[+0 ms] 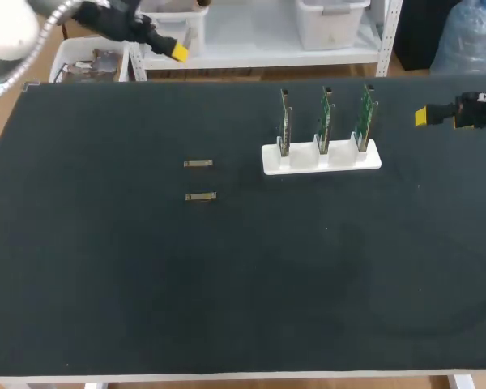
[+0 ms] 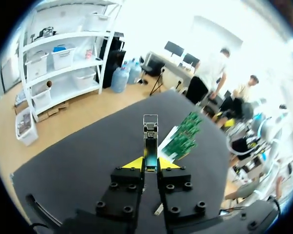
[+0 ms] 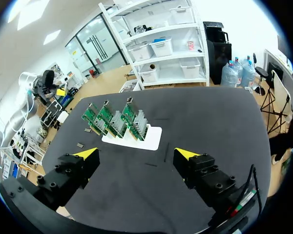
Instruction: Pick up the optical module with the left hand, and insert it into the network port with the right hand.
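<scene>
Our left fingers (image 2: 150, 165) clench the module (image 2: 150, 139) by its rear end, above the bench's (image 1: 105, 284) far edge, leftward. Our right fingers (image 3: 136, 155) stand released, empty. We judge the module light, rigid, slick metal: hold its flat sides.

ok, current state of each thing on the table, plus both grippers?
Left gripper: jaws shut on the optical module.
Optical module: held, sticking out ahead of the jaws.
Right gripper: jaws wide open, empty.
Two spare modules: lying flat on the table, apart from each other.
Three circuit boards: standing upright in the white holder.
</scene>
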Motion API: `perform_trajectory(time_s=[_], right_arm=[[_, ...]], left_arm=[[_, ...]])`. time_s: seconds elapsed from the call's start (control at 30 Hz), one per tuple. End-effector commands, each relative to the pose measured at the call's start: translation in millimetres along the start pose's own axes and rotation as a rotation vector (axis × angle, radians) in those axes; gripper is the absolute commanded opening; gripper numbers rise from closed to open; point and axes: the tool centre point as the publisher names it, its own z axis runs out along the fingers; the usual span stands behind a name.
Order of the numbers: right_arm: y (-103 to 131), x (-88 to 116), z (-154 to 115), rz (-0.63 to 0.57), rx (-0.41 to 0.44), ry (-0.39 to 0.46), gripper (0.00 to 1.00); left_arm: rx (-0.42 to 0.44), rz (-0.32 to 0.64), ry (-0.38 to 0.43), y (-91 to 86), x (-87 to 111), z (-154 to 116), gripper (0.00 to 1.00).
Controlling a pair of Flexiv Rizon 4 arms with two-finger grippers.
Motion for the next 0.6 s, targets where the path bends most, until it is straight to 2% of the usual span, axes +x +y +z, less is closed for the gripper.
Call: perform_trajectory(time_s=[0.03, 0.2, 0.3, 0.5, 0.6], right_arm=[[0, 0, 0, 0.000, 0.000, 0.000, 1.00], [0, 0, 0, 0.000, 0.000, 0.000, 1.00], [0, 0, 0, 0.000, 0.000, 0.000, 1.00], [0, 0, 0, 0.000, 0.000, 0.000, 1.00], [0, 0, 0, 0.000, 0.000, 0.000, 1.00]], left_arm=[[0.112, -0.055, -0.464, -3.4, 7.2, -16, 0.00], [0.094, -0.022, -0.478, -6.5, 8.6, -18, 0.00], [0.038, 0.053, -0.499, -11.2, 10.0, -18, 0.00], [-0.137, 0.191, -0.525, -20.4, 7.4, -20, 0.00], [-0.149, 0.222, -0.547, -26.7, 5.2, -23, 0.00]])
